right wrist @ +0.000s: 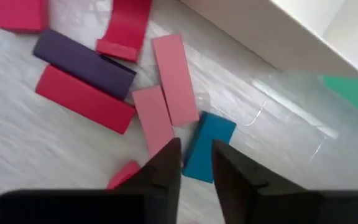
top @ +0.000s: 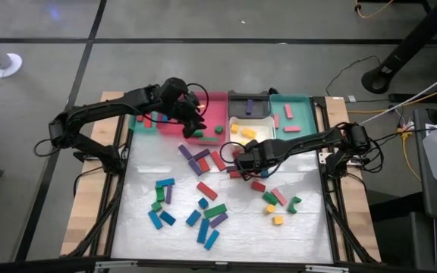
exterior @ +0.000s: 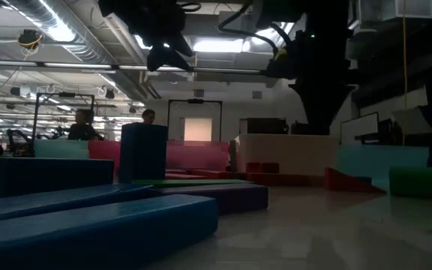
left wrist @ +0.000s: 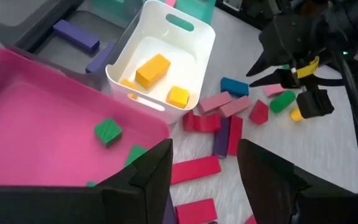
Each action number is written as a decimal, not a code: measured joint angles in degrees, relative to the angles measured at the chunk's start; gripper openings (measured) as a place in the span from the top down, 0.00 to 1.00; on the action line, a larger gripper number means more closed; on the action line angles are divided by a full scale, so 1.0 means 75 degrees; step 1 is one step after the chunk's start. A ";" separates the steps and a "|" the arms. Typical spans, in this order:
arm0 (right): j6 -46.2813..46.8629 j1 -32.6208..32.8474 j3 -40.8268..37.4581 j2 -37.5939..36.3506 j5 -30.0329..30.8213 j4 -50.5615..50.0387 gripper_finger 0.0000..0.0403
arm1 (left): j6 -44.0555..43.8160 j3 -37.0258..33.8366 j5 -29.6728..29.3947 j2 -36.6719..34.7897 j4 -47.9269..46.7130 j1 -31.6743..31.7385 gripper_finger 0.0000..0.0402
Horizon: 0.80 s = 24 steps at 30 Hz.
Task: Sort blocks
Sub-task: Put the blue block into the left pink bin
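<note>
Pink tray [top: 217, 114] at table's far edge, white bin [left wrist: 166, 56] beside it w/ yellow blocks [left wrist: 152, 68]. Left gripper [left wrist: 204, 168] hangs over pink tray's near rim, jaws apart, empty; green block [left wrist: 107, 131] inside tray. Right gripper [right wrist: 196, 163] low over table centre, jaws narrowly apart, nothing between them, above a blue block [right wrist: 209, 146] & two pink bars [right wrist: 174, 78]. Other blocks scattered on the table nearer the front.

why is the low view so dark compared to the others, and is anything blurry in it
Low view: backlit by bright ceiling lights, so the near blue blocks and the arms overhead go to dark silhouettes, and the closest blocks look soft. High view: evenly lit, with mild sheen on the white mat. Right wrist view: the clear sheet gives a faint glare.
</note>
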 joint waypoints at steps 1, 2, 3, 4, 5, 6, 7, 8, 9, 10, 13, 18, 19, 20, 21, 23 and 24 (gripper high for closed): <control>0.0089 0.0000 0.0000 0.0000 0.0012 -0.0048 0.74 | 0.0002 0.0000 0.0000 0.0000 -0.0001 -0.0019 0.58; 0.0154 0.0000 0.0000 0.0002 0.0060 -0.0110 0.71 | 0.0014 0.0000 0.0000 0.0000 0.0005 -0.0043 0.58; 0.0258 0.0000 0.0000 0.0027 0.0123 -0.0189 0.69 | 0.0033 0.0000 0.0000 0.0000 0.0003 -0.0065 0.58; 0.0334 0.0000 0.0000 0.0045 0.0157 -0.0305 0.66 | 0.0043 0.0000 0.0000 0.0000 0.0004 -0.0091 0.58; 0.0444 0.0000 -0.0006 0.0068 0.0160 -0.0432 0.64 | 0.0041 0.0000 0.0000 0.0000 0.0001 -0.0117 0.58; 0.0530 0.0000 -0.0053 0.0105 0.0157 -0.0473 0.63 | 0.0043 0.0000 0.0000 0.0002 -0.0006 -0.0147 0.58; 0.0632 -0.0005 -0.0142 0.0124 0.0129 -0.0417 0.61 | 0.0056 0.0000 0.0000 0.0002 -0.0010 -0.0168 0.58; 0.0760 -0.0015 -0.0273 0.0144 0.0004 -0.0361 0.61 | 0.0086 0.0000 0.0000 0.0000 -0.0033 -0.0199 0.58; 0.0904 -0.0015 -0.0435 0.0160 -0.0168 -0.0325 0.60 | 0.0156 0.0000 0.0000 0.0000 -0.0093 -0.0227 0.58; 0.0996 -0.0015 -0.0613 0.0163 -0.0328 -0.0237 0.60 | 0.0188 0.0000 -0.0003 0.0003 -0.0157 -0.0259 0.58; 0.1082 -0.0015 -0.1150 0.0159 -0.0594 0.0677 0.61 | 0.0256 0.0000 0.0000 0.0002 -0.0277 -0.0331 0.58; 0.1089 -0.0015 -0.1754 0.0158 -0.0756 0.1472 0.63 | 0.0408 0.0000 0.0000 0.0003 -0.0391 -0.0437 0.58; 0.1094 -0.0015 -0.1827 0.0140 -0.0729 0.1442 0.64 | 0.0408 0.0000 -0.0003 0.0003 -0.0391 -0.0459 0.58; 0.1113 -0.0015 -0.1892 0.0140 -0.0739 0.1376 0.64 | 0.0402 0.0000 -0.0002 0.0003 -0.0388 -0.0461 0.58; 0.1142 -0.0015 -0.1967 0.0149 -0.0710 0.1374 0.64 | 0.0399 0.0000 -0.0001 0.0003 -0.0397 -0.0468 0.58; 0.1303 -0.0015 -0.2065 0.0132 -0.0628 0.1435 0.64 | 0.0399 0.0000 -0.0003 0.0003 -0.0395 -0.0505 0.58; 0.1333 -0.0015 -0.2108 0.0128 -0.0597 0.1450 0.64 | 0.0399 0.0000 -0.0003 0.0003 -0.0396 -0.0505 0.58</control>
